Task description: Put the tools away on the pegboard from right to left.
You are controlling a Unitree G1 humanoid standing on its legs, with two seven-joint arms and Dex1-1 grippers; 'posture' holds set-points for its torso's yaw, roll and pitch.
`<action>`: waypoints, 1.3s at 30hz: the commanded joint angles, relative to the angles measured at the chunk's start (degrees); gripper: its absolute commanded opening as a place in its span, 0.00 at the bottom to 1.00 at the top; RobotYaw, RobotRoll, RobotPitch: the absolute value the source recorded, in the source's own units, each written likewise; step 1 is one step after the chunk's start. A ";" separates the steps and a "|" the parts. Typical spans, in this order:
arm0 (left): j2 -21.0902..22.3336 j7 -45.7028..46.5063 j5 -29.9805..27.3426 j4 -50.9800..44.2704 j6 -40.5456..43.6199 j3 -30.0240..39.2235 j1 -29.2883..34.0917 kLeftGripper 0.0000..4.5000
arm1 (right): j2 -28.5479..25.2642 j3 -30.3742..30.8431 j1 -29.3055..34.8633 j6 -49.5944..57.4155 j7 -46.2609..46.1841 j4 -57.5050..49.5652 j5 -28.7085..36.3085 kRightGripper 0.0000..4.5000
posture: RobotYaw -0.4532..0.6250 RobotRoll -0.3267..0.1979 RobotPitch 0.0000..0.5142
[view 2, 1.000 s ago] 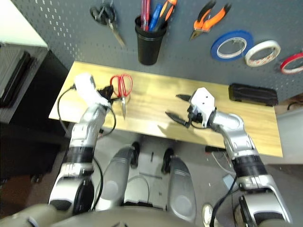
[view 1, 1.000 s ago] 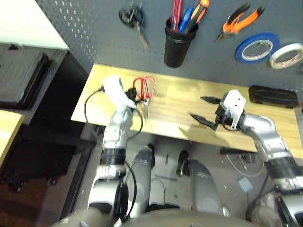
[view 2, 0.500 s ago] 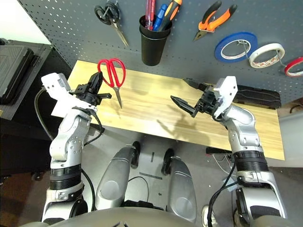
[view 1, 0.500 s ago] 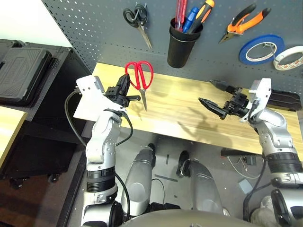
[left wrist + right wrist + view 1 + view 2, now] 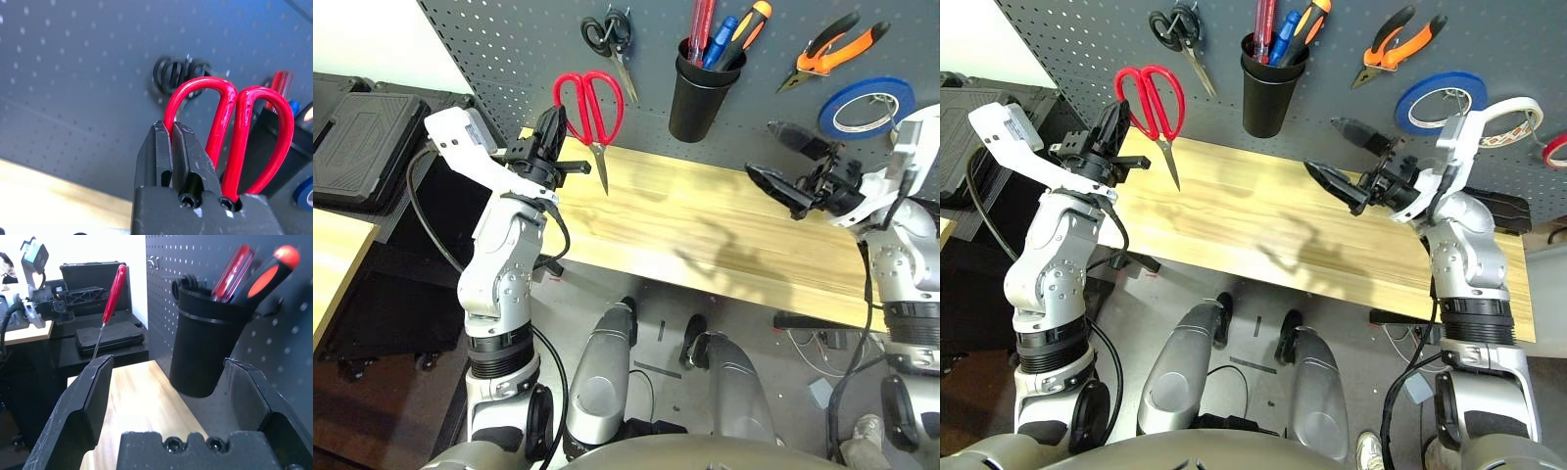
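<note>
Grey pegboard [image 5: 636,122], black cup [image 5: 697,98] of tools, left pincer [image 5: 560,125] pinching red-handled scissors [image 5: 597,135], right pincer [image 5: 766,155] spread.

Black cup [image 5: 203,342] with red and orange-black handles, dark pegboard [image 5: 283,342], red-handled scissors [image 5: 114,293], open black hand [image 5: 173,406]

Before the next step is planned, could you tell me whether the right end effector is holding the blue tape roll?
No, the right end effector stands open with nothing between its fingers, and the blue tape roll hangs on the pegboard.
</note>
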 commanded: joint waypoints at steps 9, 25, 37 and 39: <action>0.61 -0.60 0.23 5.41 -0.71 -0.76 -6.25 0.01 | -1.41 -1.89 -1.37 0.87 1.58 1.03 0.36 1.00 | 0.66 0.62 0.52; 2.52 -3.55 5.81 35.87 -13.72 0.20 -21.22 0.01 | 0.95 -0.96 -1.84 -0.21 -0.68 0.50 -1.72 1.00 | 0.63 0.62 0.50; 3.64 -11.18 10.53 60.22 -24.05 -1.54 -29.30 0.01 | 4.09 -0.38 -1.69 -3.51 -6.96 0.74 -6.86 1.00 | 0.59 0.62 0.50; 4.11 -12.37 10.90 61.50 -24.24 -1.90 -29.22 0.20 | 4.70 -0.52 -1.16 -4.21 -8.16 0.78 -7.58 1.00 | 0.58 0.62 0.50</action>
